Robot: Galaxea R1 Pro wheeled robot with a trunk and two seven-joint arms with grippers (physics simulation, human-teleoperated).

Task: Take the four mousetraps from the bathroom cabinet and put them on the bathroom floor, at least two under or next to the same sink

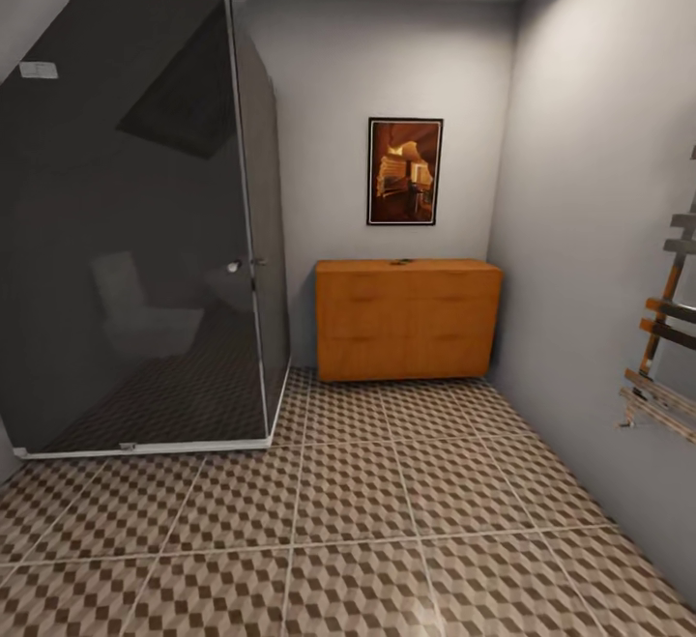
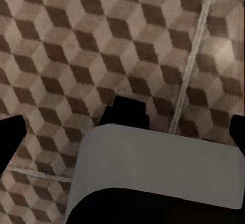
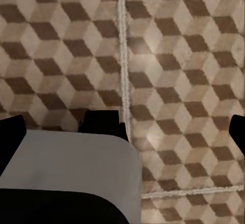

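Straight ahead in the head view stands the cabinet, a low orange-brown wooden piece against the far wall, under a framed picture. It is well apart from the robot, with a wide stretch of the bathroom floor between. On its top, near the middle, lies something small and dark. It may be one of the mousetraps, but it is too small to be sure, and I cannot tell its long axis from this far.

Both wrist views look down on the cube-patterned tiles, so the arms seem to hang low, pointing at the floor. The left claw and the right claw each show a dark fingertip at either edge of the view, so I judge both wide apart and holding nothing.

The cabinet lies slightly to the robot's right of centre, so the right arm would probably be a little nearer on arrival. A dark glass shower enclosure stands on the left, and a towel rail hangs on the right wall. The base should pass between them.
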